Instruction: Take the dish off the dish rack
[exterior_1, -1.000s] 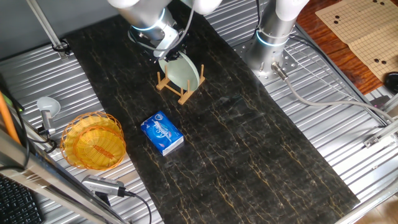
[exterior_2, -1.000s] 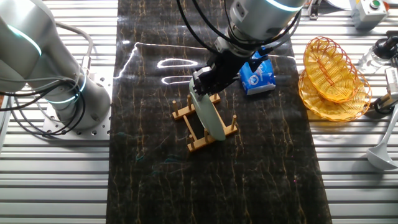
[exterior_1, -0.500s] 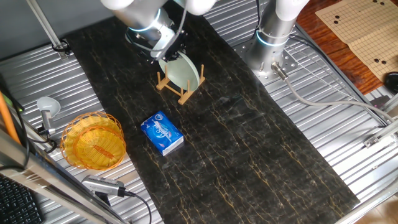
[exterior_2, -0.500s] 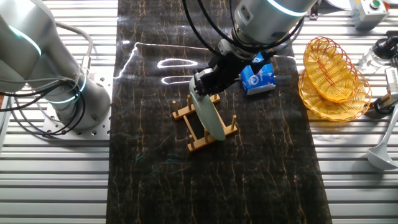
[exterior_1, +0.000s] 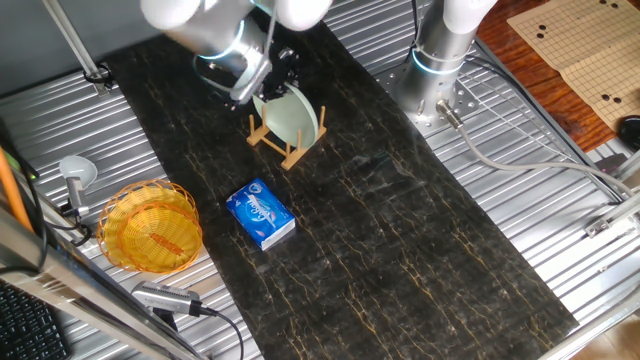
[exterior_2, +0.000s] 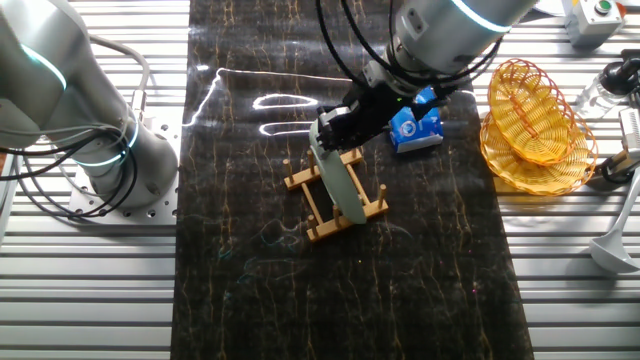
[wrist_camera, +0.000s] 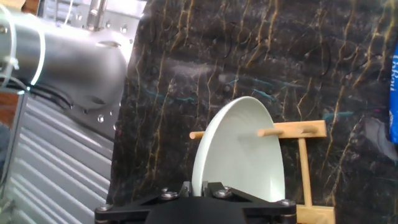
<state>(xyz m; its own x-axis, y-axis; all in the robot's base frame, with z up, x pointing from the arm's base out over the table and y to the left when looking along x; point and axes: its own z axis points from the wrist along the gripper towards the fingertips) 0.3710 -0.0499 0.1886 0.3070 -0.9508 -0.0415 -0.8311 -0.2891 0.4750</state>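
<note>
Tool (exterior_2: 328, 127) pinching the dish (exterior_2: 337, 185) at its top rim. Dish stands on edge between the pegs of the dish rack (exterior_2: 336, 205), at the 12 o'clock end of the dark worktop (exterior_1: 400, 240). Face runs roughly 11-to-5 in the other fixed view; concave side shows in hand view. Likely stiff, smooth, slippery glaze, breakable. Rim is the only sensible hold. Pull straight up along the pegs, or the rack could drag.
</note>
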